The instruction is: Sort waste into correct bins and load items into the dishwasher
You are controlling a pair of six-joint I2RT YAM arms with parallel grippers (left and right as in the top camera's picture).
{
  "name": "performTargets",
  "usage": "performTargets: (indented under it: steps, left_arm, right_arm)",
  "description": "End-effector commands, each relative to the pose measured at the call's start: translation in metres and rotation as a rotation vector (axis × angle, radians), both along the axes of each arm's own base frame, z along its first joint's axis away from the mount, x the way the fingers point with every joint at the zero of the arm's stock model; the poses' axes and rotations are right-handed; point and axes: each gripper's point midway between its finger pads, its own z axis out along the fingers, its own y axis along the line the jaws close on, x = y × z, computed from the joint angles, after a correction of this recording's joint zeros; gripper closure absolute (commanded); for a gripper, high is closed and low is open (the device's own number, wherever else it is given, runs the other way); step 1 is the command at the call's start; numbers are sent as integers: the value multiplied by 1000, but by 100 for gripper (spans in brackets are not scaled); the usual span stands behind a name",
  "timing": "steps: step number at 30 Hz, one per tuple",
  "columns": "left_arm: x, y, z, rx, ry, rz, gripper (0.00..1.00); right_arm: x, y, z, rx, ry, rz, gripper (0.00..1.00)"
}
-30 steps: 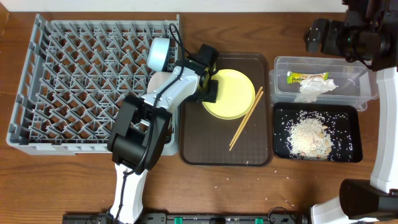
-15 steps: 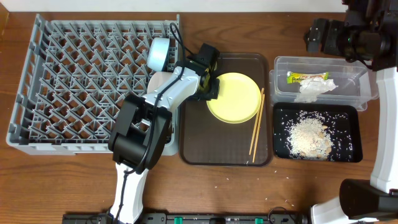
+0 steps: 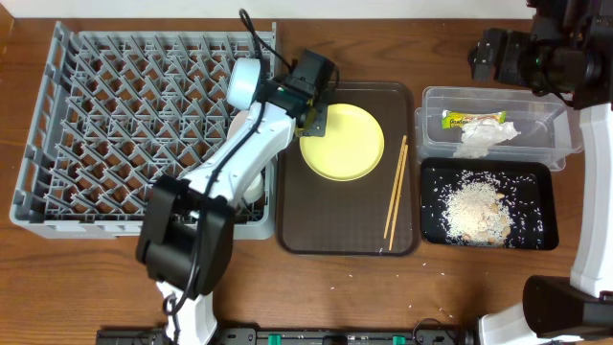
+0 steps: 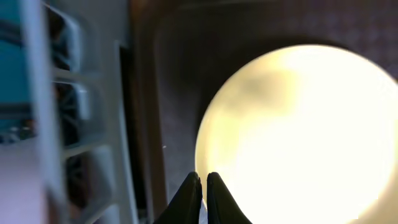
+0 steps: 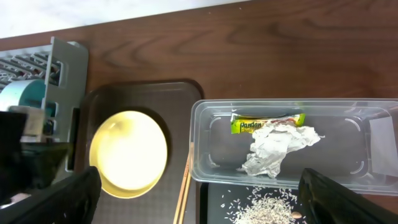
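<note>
A second ago my left claw [image 4: 202, 186] was half open at the yellow plate [image 3: 345, 144]. Now its tips have come together on the plate's rim at about 9 o'clock, with only a thin sliver between them in the wrist view, so I read that as a pinch on the plate. The arm has since reached further out and the plate has slid with it toward 9 o'clock across the brown tray [image 3: 335, 225], which fits a real hold. The wooden chopsticks [image 3: 395, 196] have also swung from a slant to nearly upright. I take it the plate is ready to go over to the grey dish rack [image 3: 115, 115], which lies at 9 o'clock of the tray.

My right claw [image 5: 199, 199] hangs wide open and empty above the clear tub [image 3: 546, 129]. The snack wrapper [image 3: 469, 119] and napkin [image 3: 484, 139] already lie in the tub, and the rice [image 3: 474, 206] is in the black tray [image 3: 541, 172] at its 6 o'clock, so the waste looks sorted.

The plate sits face up in the tray's 11 o'clock part. It is round, so it has no long axis, and I cannot tell whether it is lifted yet. The chopsticks lie together along the tray's 3 o'clock side, near the plate. Their long axis runs almost 12 to 6, with the far end leaning slightly toward 1 o'clock. I cannot tell which end is the tip.
</note>
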Motion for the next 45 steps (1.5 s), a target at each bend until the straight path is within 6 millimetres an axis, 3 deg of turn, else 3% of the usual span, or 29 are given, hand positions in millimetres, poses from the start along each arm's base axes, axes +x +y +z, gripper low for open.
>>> performTargets:
  steps: [1,8,10,11,13,17,19,27,33,37,43,45]
  left_arm:
    - [-3,5,-4,22,17,-2,93]
    - [-9,-4,-3,-33,46,-26,92]
    - [-13,-4,-9,-39,73,-19,83]
    - [-15,-4,-15,-41,96,1,64]
    - [-16,-4,-24,-45,116,23,55]
    - [-15,-5,-50,-28,156,32,45]
    - [-15,-5,-67,-15,180,33,45]
    - [-19,-6,-92,-9,226,30,44]
    - [-25,-24,-105,-96,281,-5,45]
    - [-27,-26,-116,-100,303,-7,47]
    - [-28,-27,-120,-98,307,-9,88]
    - [-27,-27,-120,-99,303,-10,92]
  right_arm:
    - [0,4,-2,10,7,2,1]
    - [0,4,-2,10,7,2,1]
    - [0,4,-2,10,7,2,1]
    - [0,4,-2,10,6,2,1]
    - [0,4,-2,10,6,2,1]
    - [0,4,-2,10,6,2,1]
    - [0,4,-2,10,7,2,1]
    - [0,4,-2,10,7,2,1]
    - [0,4,-2,10,6,2,1]
    - [0,4,-2,10,6,2,1]
    - [0,4,-2,10,7,2,1]
    - [0,4,-2,10,6,2,1]
